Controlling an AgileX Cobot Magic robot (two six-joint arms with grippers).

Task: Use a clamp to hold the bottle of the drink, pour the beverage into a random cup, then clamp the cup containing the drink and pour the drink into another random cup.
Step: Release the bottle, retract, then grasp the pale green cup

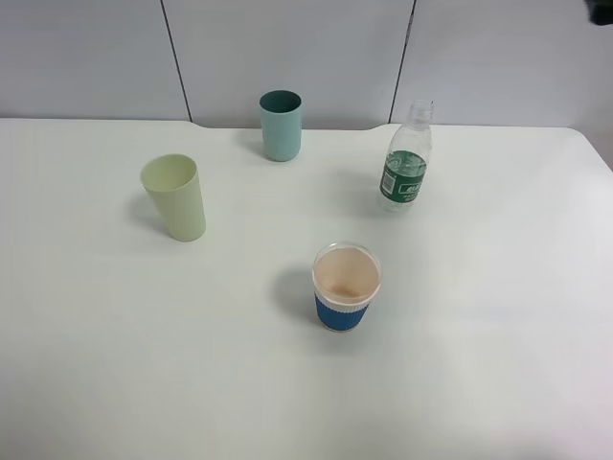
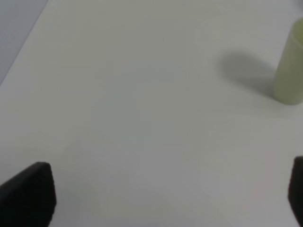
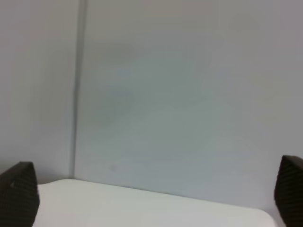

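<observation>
White table (image 1: 479, 335) holds bottle (image 1: 413, 142) with green label (image 1: 402, 180), print illegible.

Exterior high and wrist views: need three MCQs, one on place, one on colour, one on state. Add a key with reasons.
1. In the exterior high view, where does the blue-sleeved cup stand against the bottle?
A. nearer the front of the table, clear of the bottle
B. behind it, farther back
C. touching it

2. The bottle's label is:
A. red
B. green
C. blue

3. The right gripper is:
A. shut on the bottle
B. shut on the cup
C. open, nothing between its fingers

Key:
1 A: the cup sits lower in the view, with bare table between the two.
2 B: a green band with white print.
3 C: the right wrist view shows both fingers far apart with nothing held.
</observation>
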